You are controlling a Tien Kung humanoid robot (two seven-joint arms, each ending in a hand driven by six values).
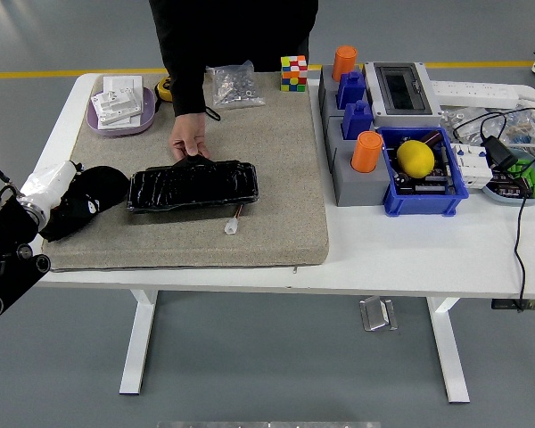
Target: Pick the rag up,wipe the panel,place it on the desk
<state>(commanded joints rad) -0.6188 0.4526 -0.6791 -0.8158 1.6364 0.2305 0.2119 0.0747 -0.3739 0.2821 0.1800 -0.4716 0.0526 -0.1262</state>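
Fingers of the left hand [87, 198] open at the mat's [276, 178] left edge, just left of the panel [193, 185]. The hand stands clear of the panel. A person's hand [189, 138] presses the panel's far edge. Right of the mat sits a blue bin [423, 169] with a yellow ball [415, 158].

The robot's left arm [7, 259] is showing as a black, jointed metal limb with round silver-ringed fittings and a looping black cable, a white wrapped cuff covering its wrist, and a black-covered hand [87, 198] beyond. The person [223, 36] is wearing a long-sleeved black top.
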